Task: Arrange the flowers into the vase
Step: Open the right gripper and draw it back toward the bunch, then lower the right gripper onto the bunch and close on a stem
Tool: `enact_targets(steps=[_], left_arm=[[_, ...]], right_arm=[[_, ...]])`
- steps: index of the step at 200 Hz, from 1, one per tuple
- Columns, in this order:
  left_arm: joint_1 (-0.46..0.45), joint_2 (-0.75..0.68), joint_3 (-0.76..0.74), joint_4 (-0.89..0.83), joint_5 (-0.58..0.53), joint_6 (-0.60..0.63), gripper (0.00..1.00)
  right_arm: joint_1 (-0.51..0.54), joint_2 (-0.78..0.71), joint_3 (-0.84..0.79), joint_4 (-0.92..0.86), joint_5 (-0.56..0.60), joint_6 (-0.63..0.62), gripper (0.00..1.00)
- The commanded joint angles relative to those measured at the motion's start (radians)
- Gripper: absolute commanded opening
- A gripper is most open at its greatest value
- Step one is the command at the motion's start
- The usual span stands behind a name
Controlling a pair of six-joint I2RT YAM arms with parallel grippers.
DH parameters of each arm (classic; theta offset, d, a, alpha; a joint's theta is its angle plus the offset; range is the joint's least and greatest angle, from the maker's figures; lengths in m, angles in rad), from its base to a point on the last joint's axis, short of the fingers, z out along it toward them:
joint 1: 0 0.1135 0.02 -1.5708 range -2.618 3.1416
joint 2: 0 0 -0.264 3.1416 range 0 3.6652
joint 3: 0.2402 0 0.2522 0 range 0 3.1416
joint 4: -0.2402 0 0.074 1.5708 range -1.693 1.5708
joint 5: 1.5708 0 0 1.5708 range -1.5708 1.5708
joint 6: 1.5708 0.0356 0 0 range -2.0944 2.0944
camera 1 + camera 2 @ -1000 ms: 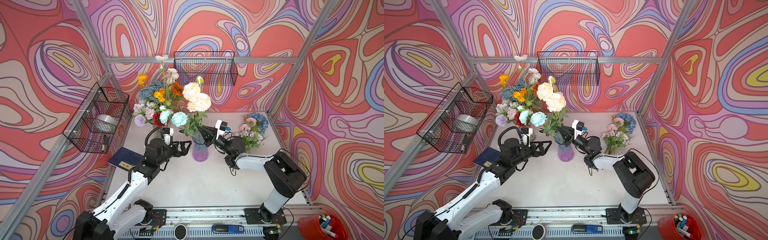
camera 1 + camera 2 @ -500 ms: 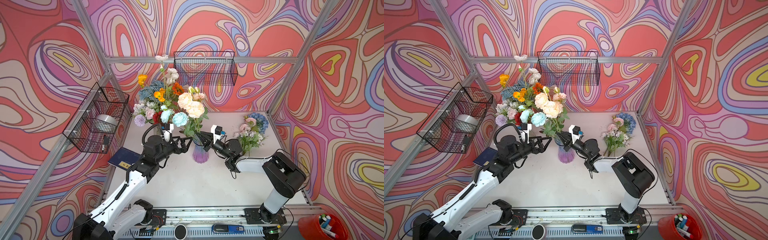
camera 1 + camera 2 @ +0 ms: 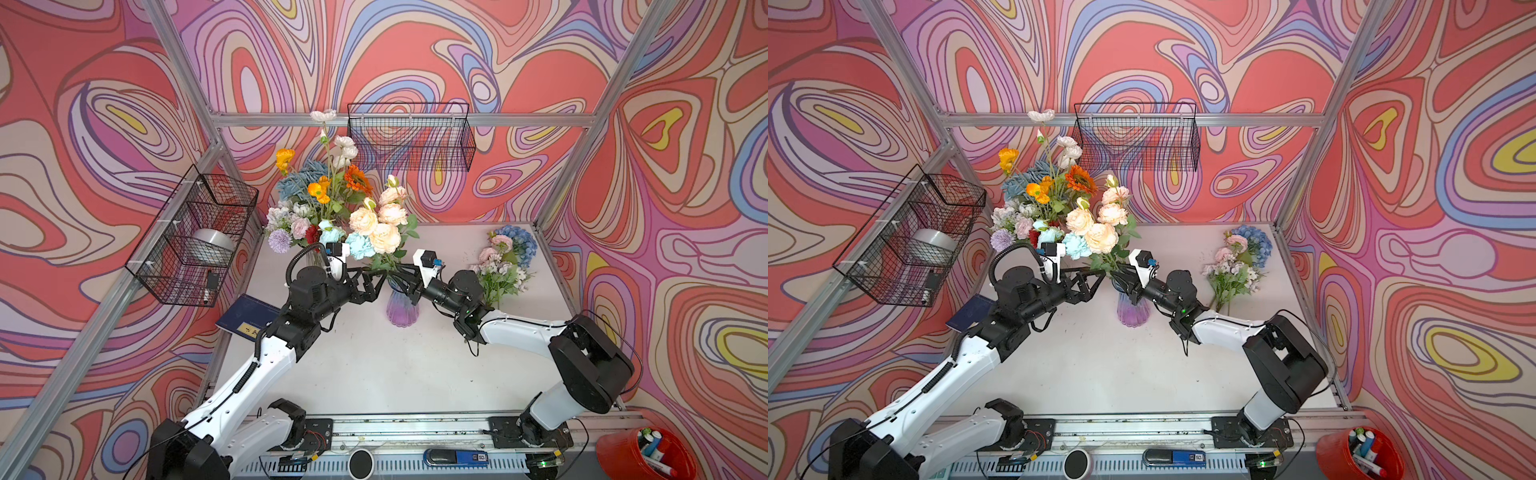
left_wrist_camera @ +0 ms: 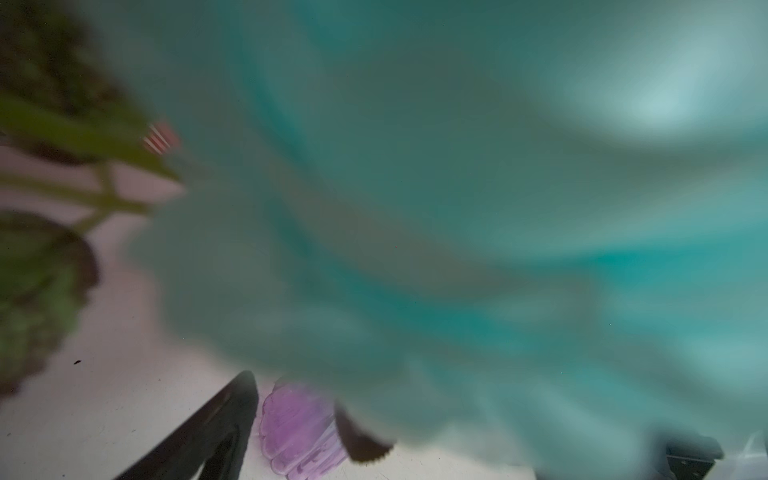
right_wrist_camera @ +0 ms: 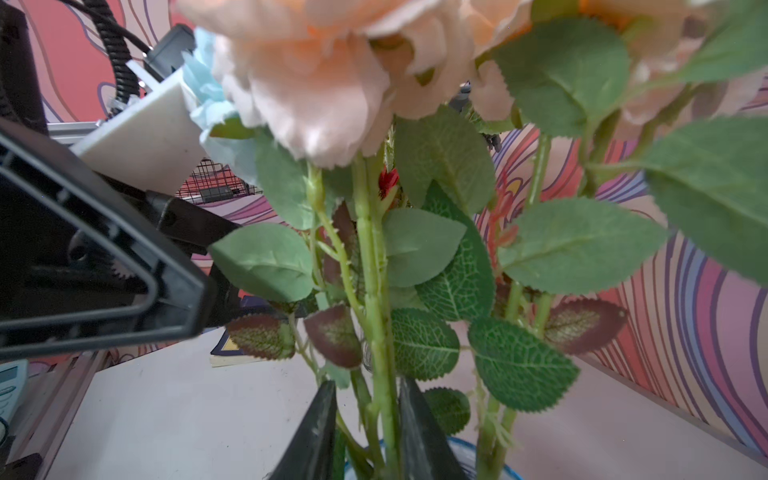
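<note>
Our left gripper [image 3: 377,286] hung spread wide just left of the purple vase [image 3: 400,309], where the peach roses [image 3: 384,237] stood near upright. Our right gripper [image 5: 365,390] bracketed their main stem [image 5: 376,291] just above the rim, jaws narrowly parted; we could not tell whether they pinched it. The pink-and-blue bunch [image 3: 500,266] lay beyond on the table [image 3: 374,365], stems toward the robot's base, nearer the right arm [image 3: 519,328].
</note>
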Motion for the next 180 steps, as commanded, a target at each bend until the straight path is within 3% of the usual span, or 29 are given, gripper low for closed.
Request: enact_targets(steps=[1,50,109,136,180], left_arm=[[-0.002,0.012,0.032,0.059,0.001,0.015,1.00],[-0.006,0.020,0.027,0.059,-0.015,0.023,1.00],[-0.012,-0.028,-0.033,0.031,-0.154,0.021,1.00],[-0.015,-0.060,-0.068,0.030,-0.231,-0.006,1.00],[-0.025,-0.090,-0.103,0.007,-0.266,-0.040,1.00]], right_arm=[[0.002,-0.044,0.040,-0.244,0.004,-0.043,0.31],[0.002,-0.177,0.128,-0.605,0.134,0.012,0.33],[-0.027,-0.294,0.189,-1.063,0.628,0.139,0.35],[-0.187,-0.309,0.166,-1.225,0.706,0.272,0.35],[-0.481,-0.290,0.111,-1.357,0.640,0.325,0.34]])
